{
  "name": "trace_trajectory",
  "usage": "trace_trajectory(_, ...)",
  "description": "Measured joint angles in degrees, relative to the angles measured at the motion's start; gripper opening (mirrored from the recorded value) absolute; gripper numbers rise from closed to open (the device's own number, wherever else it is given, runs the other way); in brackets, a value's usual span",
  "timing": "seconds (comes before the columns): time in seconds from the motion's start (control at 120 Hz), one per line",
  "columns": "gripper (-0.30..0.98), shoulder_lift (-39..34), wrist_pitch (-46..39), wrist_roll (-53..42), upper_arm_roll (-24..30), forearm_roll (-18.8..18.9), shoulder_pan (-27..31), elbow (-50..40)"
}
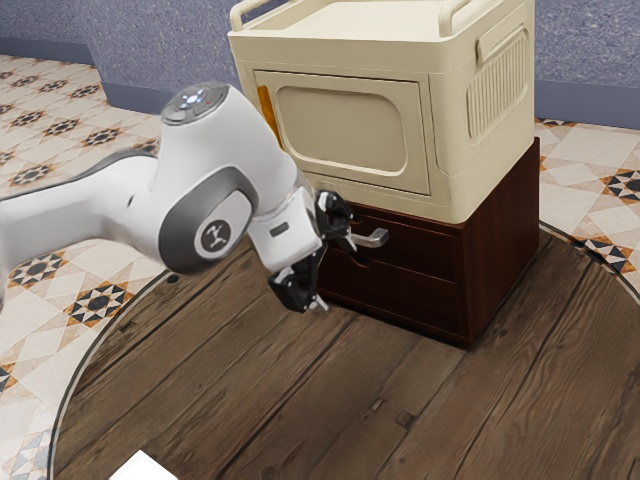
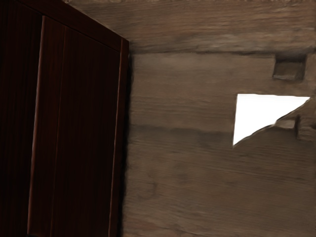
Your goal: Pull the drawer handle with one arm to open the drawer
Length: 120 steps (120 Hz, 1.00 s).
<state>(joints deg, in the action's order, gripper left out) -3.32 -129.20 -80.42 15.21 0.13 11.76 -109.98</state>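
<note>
Drawer [image 1: 425,258] seems shut in the dark cabinet [image 1: 503,245], though shadow makes it unsure. The pincer [image 1: 337,274] stands wide open near the handle [image 1: 373,238], gripping nothing.

On my feed I count one cream cabinet [image 1: 460,150], two cream rails [image 1: 449,18], one dark wooden drawer unit [image 1: 500,240], one metal handle [image 1: 375,238], one round worktop [image 1: 350,400] and one white patch [image 2: 259,112].

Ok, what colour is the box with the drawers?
The drawer box is dark reddish brown, clearest in the exterior view.
</note>
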Motion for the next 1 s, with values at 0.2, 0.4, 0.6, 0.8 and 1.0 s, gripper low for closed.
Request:
trace_trajectory(0.2, 0.69, 0.7, -3.1, -1.6, -1.1, 0.4, -1.7, -0.1)
trace_trajectory(0.4, 0.69, 2.3, -7.1, -2.6, -3.4, 1.0, -0.9, 0.1)
trace_trajectory(0.6, 0.69, 4.8, -9.7, -3.3, -3.6, 1.2, 0.3, 0.3)
trace_trajectory(0.8, 0.69, 5.3, -10.7, -3.7, -3.9, 1.2, 0.2, 0.3)
trace_trajectory(1.0, 0.59, 5.1, -11.0, -4.0, -3.9, 1.2, 0.0, 0.0)
